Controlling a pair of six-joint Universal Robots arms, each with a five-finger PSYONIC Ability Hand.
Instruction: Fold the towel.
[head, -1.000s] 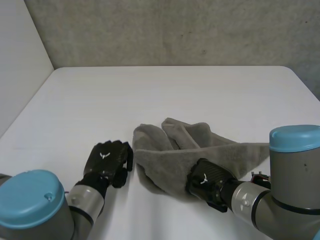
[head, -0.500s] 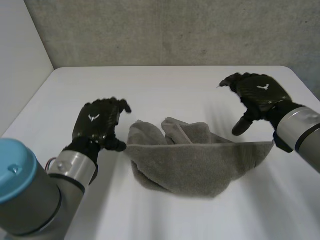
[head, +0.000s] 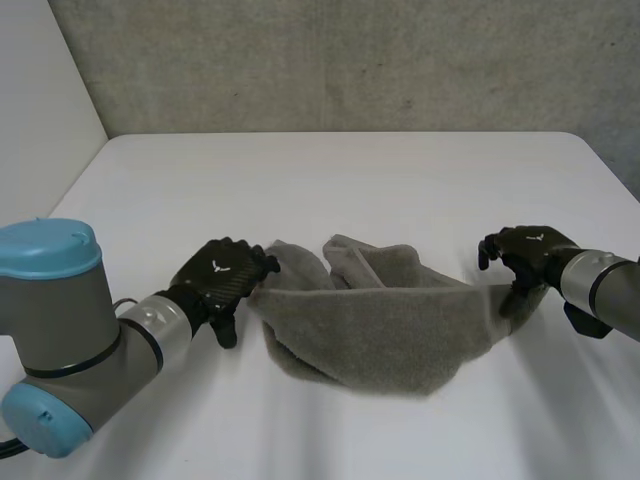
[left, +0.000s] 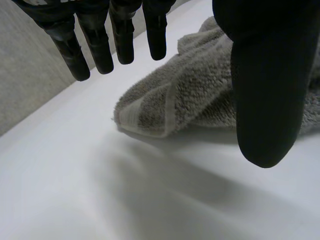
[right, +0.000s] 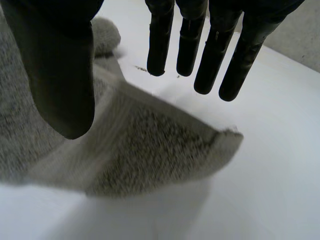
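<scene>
Grey terry towel (head: 380, 325): crumpled, lower centre of frame, on white counter (head: 330, 190). Soft, light and limp by the look of it; best taken at the hemmed end corners. Left hand (head: 222, 275) spread at its left end, right hand (head: 525, 252) spread over its right corner; neither pinches.

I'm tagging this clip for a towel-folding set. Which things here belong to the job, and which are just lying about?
Job: towel; left robot hand, open at one end; right robot hand, open at the other end.
Just surroundings: table; wall.
</scene>
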